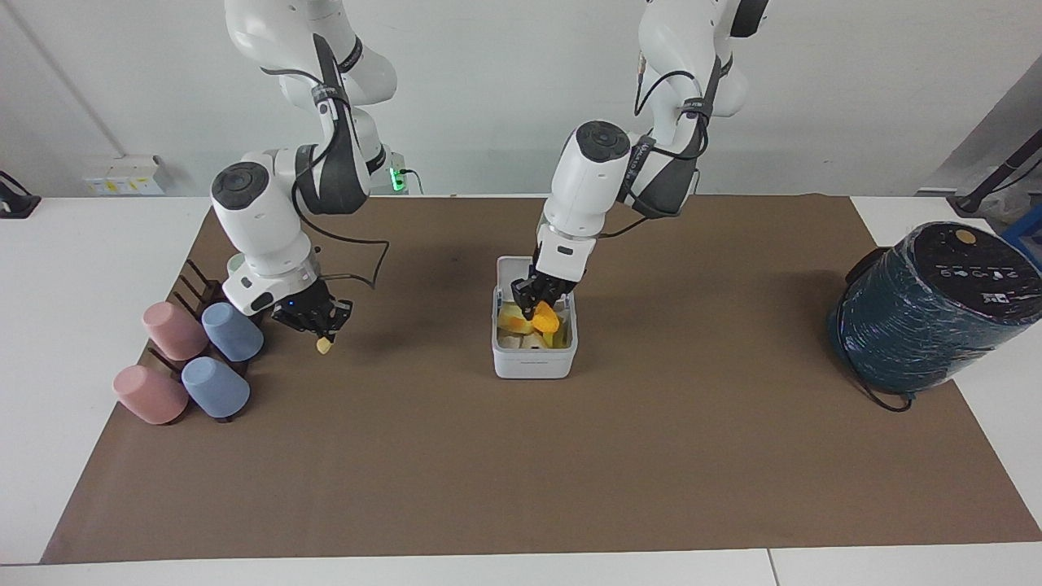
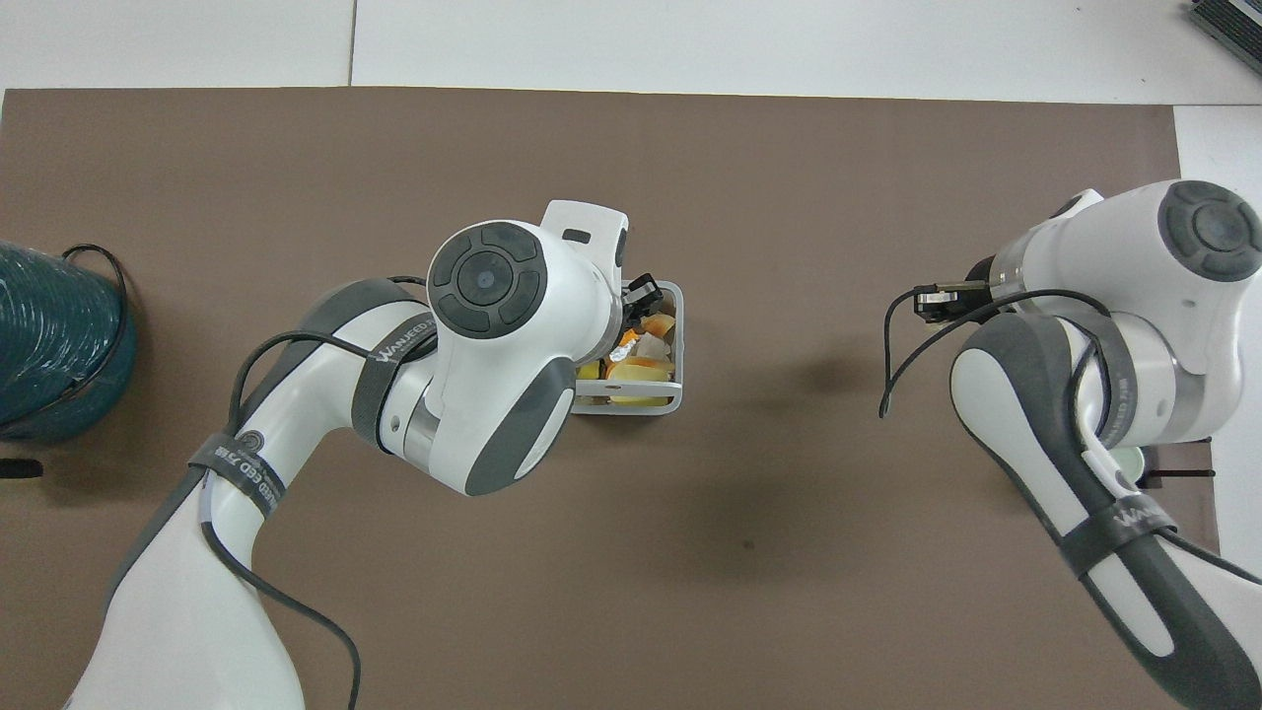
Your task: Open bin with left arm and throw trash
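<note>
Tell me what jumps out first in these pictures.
The left gripper hangs over the open white bin at the middle of the brown mat, an orange wedge at its tips above the yellow scraps inside. Toward the right arm's end, the right gripper is shut on a small pale yellow lump, lifted beside the pink and blue cups.

Left arm (image 1: 606, 175) extended, right arm (image 1: 269, 216) raised
</note>
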Controlling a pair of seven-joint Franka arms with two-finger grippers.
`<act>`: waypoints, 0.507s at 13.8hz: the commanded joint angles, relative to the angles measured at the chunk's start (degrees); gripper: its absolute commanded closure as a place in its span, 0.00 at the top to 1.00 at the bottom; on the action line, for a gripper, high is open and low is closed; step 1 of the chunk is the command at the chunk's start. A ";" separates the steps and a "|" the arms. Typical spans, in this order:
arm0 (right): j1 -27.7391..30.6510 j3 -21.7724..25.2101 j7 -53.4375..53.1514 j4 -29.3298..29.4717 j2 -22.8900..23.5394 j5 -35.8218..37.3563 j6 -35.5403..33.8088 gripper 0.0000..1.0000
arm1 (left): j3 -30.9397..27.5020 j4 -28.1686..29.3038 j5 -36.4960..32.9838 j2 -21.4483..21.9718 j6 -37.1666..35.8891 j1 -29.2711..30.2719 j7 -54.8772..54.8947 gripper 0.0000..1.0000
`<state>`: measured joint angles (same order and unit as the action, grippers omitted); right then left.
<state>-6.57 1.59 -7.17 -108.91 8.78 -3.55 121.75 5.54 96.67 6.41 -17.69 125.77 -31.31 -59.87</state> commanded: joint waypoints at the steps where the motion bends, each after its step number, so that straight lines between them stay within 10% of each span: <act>1: 0.41 -1.94 -3.11 6.14 0.18 -3.38 -6.50 0.00 | -0.96 0.71 0.97 1.17 0.01 -0.69 -0.15 1.00; 7: -0.98 -7.21 -13.90 9.24 0.09 -13.23 -4.79 0.00 | -1.32 -11.48 -1.13 -0.85 -18.93 4.49 6.14 1.00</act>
<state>-6.83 -3.99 -16.61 -100.21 8.38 -14.41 114.46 4.27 91.12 6.11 -17.44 115.09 -29.38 -58.09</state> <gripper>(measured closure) 0.925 0.000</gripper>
